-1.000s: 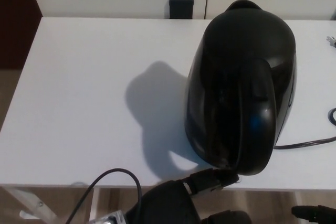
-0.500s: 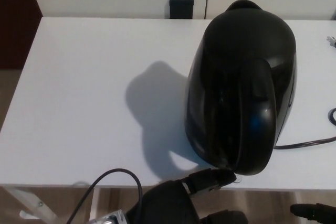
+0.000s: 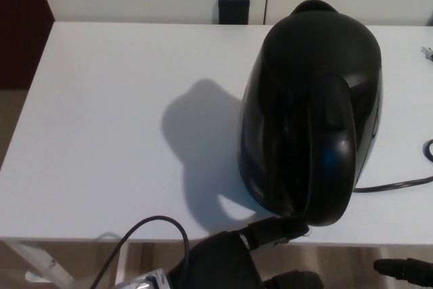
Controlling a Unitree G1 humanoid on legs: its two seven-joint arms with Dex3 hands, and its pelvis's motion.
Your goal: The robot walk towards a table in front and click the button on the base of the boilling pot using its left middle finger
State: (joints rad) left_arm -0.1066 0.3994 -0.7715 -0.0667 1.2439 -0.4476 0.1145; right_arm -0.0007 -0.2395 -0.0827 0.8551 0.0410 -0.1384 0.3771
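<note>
A glossy black boiling pot (image 3: pixel 311 109) stands on the white table (image 3: pixel 115 133), right of centre, with its handle facing me and a faint blue glow low on the handle. My left hand (image 3: pixel 243 258) is at the table's front edge, one finger (image 3: pixel 276 231) stretched out so its tip reaches the bottom of the pot's base. The button itself is hidden under the pot's bulge. Only a dark sliver of my right hand (image 3: pixel 404 270) shows at the bottom right corner, below the table edge.
A black power cord (image 3: pixel 392 185) runs from the pot's base off to the right. A thin black cable (image 3: pixel 145 238) loops over the table's front edge by my left wrist. A small black box (image 3: pixel 233 11) sits against the wall behind the table.
My left hand has edged slightly rightward, its finger still at the pot's base. The cable loop by the wrist shifted right too. The pot has stayed put.
</note>
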